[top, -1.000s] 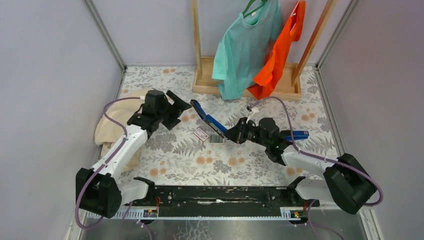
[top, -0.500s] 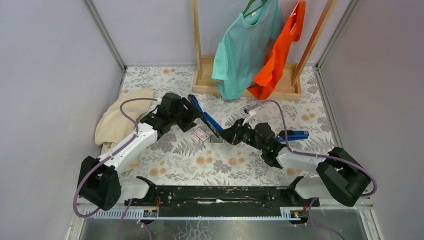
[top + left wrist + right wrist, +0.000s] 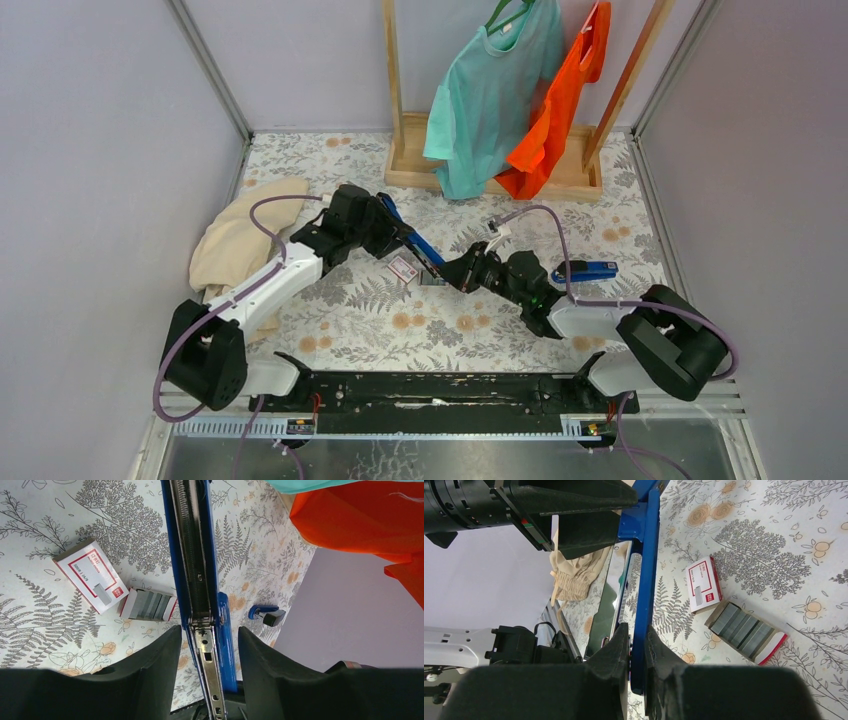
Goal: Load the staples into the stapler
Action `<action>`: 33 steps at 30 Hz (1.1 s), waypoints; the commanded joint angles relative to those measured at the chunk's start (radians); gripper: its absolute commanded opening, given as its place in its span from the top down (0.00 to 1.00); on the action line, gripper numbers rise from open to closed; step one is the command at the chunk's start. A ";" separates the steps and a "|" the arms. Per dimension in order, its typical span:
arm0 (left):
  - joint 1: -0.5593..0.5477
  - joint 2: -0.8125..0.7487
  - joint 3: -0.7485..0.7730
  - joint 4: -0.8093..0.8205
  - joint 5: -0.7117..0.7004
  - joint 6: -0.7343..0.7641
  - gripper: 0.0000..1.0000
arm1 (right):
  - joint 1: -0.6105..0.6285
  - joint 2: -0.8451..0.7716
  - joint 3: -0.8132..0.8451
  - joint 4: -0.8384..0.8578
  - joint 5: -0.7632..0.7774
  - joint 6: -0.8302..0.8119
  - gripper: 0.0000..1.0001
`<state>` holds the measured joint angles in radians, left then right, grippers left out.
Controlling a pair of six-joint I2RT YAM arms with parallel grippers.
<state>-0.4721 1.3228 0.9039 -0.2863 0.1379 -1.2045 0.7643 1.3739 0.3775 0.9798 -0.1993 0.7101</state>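
A blue stapler (image 3: pixel 420 247) hangs swung open above the flowered table, its metal channel (image 3: pixel 192 555) bare. My right gripper (image 3: pixel 637 630) is shut on the stapler's lower blue arm (image 3: pixel 646 570). At the stapler's upper end, my left gripper (image 3: pixel 209 632) straddles it, and a thin gap still shows beside each finger. The staples (image 3: pixel 148 605) are a grey block lying in a red-and-white tray on the table just right of the stapler in the right wrist view (image 3: pixel 744 630). Nothing grips them.
A white and red staple box (image 3: pixel 90 575) lies beside the tray. A second blue stapler (image 3: pixel 585 270) sits on the table to the right. A beige cloth (image 3: pixel 240 240) is heaped at the left, and a wooden rack (image 3: pixel 490 170) with teal and orange shirts stands at the back.
My left arm swung right to the stapler's upper end and its jaws narrowed around it. The right gripper shifted slightly left, still holding the stapler.
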 commanded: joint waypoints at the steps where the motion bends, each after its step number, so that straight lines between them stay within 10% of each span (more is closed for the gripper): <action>1: -0.011 0.013 0.006 0.081 -0.002 -0.026 0.49 | 0.011 0.005 0.007 0.260 0.019 0.052 1.00; 12: -0.012 0.033 -0.016 0.099 0.001 -0.044 0.58 | 0.014 0.036 -0.006 0.329 0.026 0.098 1.00; 24: -0.013 0.030 -0.025 0.092 -0.016 -0.040 0.93 | 0.026 0.101 0.006 0.362 0.012 0.108 1.00; 33: 0.023 0.036 0.011 -0.015 -0.124 0.035 1.00 | 0.029 0.134 -0.015 0.394 0.011 0.124 0.68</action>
<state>-0.4728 1.3537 0.8879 -0.2516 0.0952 -1.2404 0.7837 1.5143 0.3519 1.2007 -0.1822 0.8188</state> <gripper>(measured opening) 0.334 0.273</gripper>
